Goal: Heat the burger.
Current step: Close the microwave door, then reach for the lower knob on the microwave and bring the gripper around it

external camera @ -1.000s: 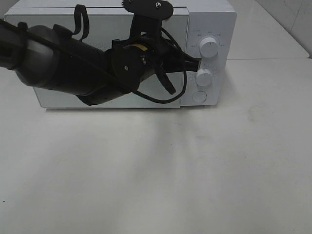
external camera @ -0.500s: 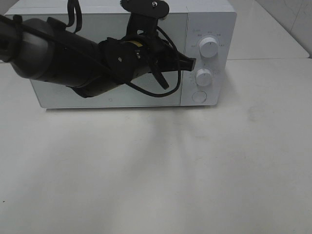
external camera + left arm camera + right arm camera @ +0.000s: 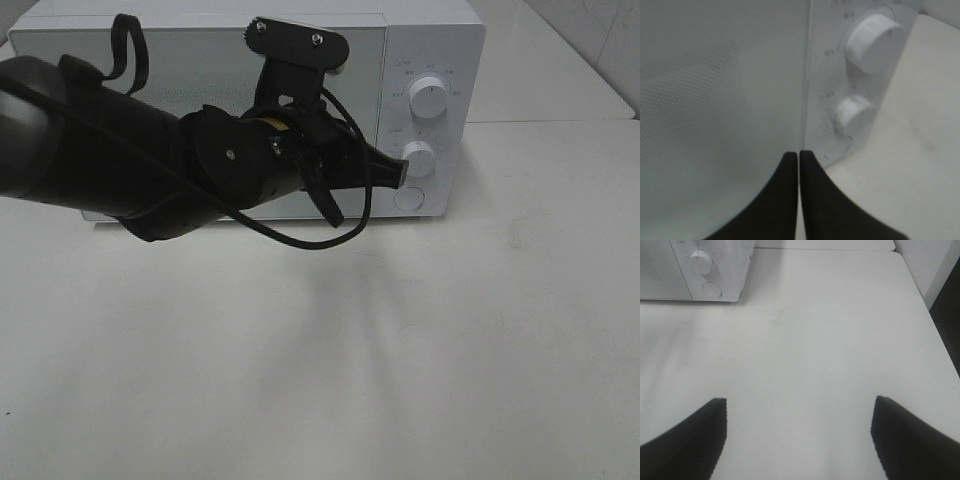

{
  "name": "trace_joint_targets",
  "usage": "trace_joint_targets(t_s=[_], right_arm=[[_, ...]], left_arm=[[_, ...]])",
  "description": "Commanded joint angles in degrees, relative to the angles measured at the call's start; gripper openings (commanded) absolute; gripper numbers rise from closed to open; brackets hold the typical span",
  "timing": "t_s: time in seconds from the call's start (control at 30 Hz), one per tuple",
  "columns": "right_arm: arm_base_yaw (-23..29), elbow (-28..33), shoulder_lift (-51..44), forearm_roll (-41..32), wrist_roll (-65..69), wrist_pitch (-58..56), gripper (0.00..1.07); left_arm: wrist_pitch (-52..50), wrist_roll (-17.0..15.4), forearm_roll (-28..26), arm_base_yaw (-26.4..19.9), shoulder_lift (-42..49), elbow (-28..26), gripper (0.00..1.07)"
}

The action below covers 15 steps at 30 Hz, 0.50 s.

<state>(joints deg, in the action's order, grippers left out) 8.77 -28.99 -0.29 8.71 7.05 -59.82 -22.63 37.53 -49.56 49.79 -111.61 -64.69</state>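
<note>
From the high camera, the left gripper (image 3: 397,172) has dropped since a second ago. Its tip then pointed between the two dials; now it sits lower, just beside the lower knob (image 3: 419,157), at the right edge of the door (image 3: 200,60). The left arm (image 3: 100,150) has sunk with it and now covers most of the door's lower half. A black cable (image 3: 300,235) loops below the wrist. The microwave (image 3: 430,40) stands at the table's (image 3: 400,350) back edge, door closed, with the upper knob (image 3: 431,99) and the round button (image 3: 409,198) in plain sight. The burger shows nowhere; the arm and the frosted door block any look inside, so I cannot tell where it is.

In the left wrist view, the left gripper (image 3: 799,156) has its fingers (image 3: 785,200) pressed together with nothing between them, the tips lying over the seam at the door's (image 3: 715,75) right edge. The upper knob (image 3: 875,42) and lower knob (image 3: 854,116) lie just beyond.

In the right wrist view, the right gripper (image 3: 799,440) hangs spread wide over bare table (image 3: 815,340), gripping nothing. It is well apart from the microwave (image 3: 670,270), whose lower knob (image 3: 700,262) and round button (image 3: 712,288) show.
</note>
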Motion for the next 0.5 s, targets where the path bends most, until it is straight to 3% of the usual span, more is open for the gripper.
trace_joint_targets(t_s=[0.03,0.07,0.1,0.13,0.17,0.2,0.33,0.5], right_arm=[[-0.23,-0.06,-1.55,0.0,-0.74,0.34,0.76],[-0.23,-0.06,-1.55,0.0,-0.74,0.34,0.76],[-0.23,-0.06,-1.55,0.0,-0.74,0.34,0.76],[-0.23,-0.06,-1.55,0.0,-0.74,0.34,0.76],[-0.23,-0.06,-1.55,0.0,-0.74,0.34,0.76],[-0.23,-0.06,-1.55,0.0,-0.74,0.34,0.76],[-0.23,-0.06,-1.55,0.0,-0.74,0.34,0.76],[-0.23,-0.06,-1.55,0.0,-0.74,0.34,0.76]], left_arm=[[10.37,0.06,-0.34,0.11,1.72,0.46,0.47],[10.37,0.06,-0.34,0.11,1.72,0.46,0.47],[11.92,-0.06,-0.34,0.11,1.89,0.46,0.63],[15.47,-0.06,-0.34,0.11,2.18,0.46,0.92],[15.47,-0.06,-0.34,0.11,2.18,0.46,0.92],[17.88,-0.06,-0.23,0.06,2.23,0.46,1.02],[22.63,-0.06,0.92,-0.06,3.04,0.46,1.0],[33.98,-0.52,10.26,-0.06,5.5,0.46,1.0]])
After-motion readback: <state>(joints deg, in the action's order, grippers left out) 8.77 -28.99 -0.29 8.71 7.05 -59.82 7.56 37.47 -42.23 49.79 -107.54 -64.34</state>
